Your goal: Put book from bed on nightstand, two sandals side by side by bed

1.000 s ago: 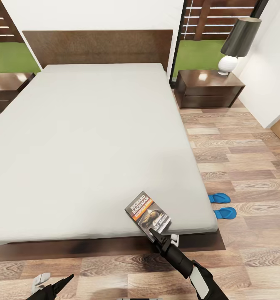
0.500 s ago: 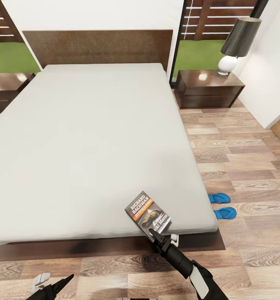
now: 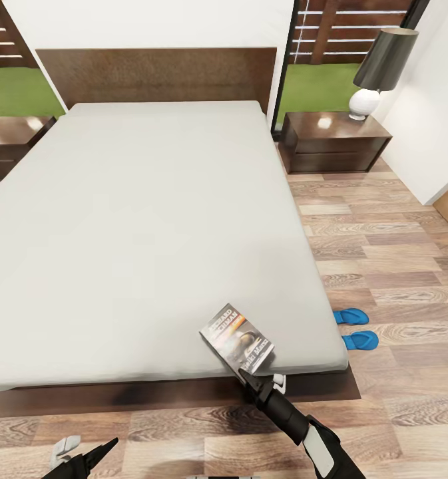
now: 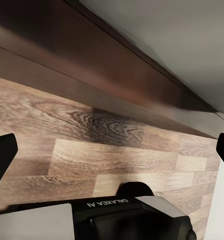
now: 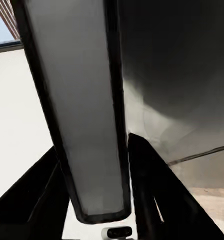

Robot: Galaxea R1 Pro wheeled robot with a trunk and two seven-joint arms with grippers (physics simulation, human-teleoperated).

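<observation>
One bed (image 3: 150, 226) takes up most of the head view: a plain, smooth light-grey mattress on a dark brown wooden frame with a wide flat headboard, standing on a wood-plank floor (image 3: 397, 266). Two nightstands flank it; the right nightstand (image 3: 333, 141) is a boxy dark-brown cabinet with a glossy top, carrying one lamp (image 3: 377, 70) with a round white base and a dark shade. The left nightstand (image 3: 10, 143) sits partly cut off at the frame edge.

Two sandals (image 3: 355, 328), bright blue and flat, lie side by side on the floor just beside the bed's right edge, toes pointing away from the bed.

One book (image 3: 237, 337), a thin rectangular paperback with a dark cover, white lettering and a greyish picture, is at the bed's near right corner, tilted up off the mattress. Its long axis runs diagonally, from near right to far left.

The right pincer (image 3: 245, 376) is clamped on the book's near edge; in the right wrist view its fingers (image 5: 149, 200) flank the book's edge (image 5: 77, 110). The left pincer (image 4: 112, 155) stands wide apart above the floor by the bed frame.
</observation>
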